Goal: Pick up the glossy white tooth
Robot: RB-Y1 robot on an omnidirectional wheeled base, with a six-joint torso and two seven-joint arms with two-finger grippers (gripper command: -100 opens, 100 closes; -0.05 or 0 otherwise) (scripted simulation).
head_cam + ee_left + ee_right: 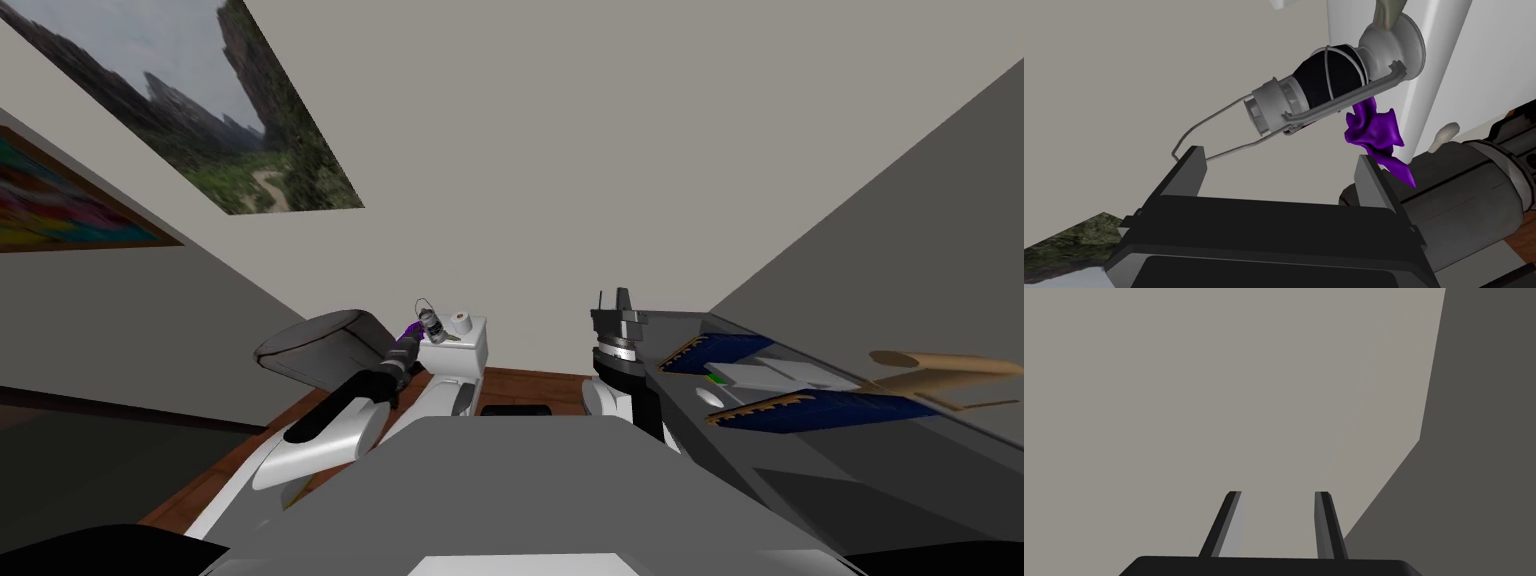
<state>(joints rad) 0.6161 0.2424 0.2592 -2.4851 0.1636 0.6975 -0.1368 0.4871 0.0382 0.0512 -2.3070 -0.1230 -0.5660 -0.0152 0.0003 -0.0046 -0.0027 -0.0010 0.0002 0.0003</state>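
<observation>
A small off-white, tooth-like piece (1444, 136) lies beyond the far side of my left gripper's right finger, beside a white upright panel. My left gripper (1281, 160) is open with nothing between its fingers. It points at a grey lantern (1324, 85) with a dark globe and a wire handle, which stands on the white toilet tank (470, 355). A crumpled purple thing (1376, 132) hangs between the lantern and the tooth-like piece. My right gripper (1278, 493) is raised (613, 297) at the right, its fingers a narrow gap apart and empty.
A paper roll (461, 322) stands on the tank next to the lantern (432, 323). A grey basin-like fixture (310, 350) sits left of the tank. The grey counter (800, 440) on my right holds dark blue items (830, 408). A dark grey cylinder (1464, 200) lies beside the left gripper.
</observation>
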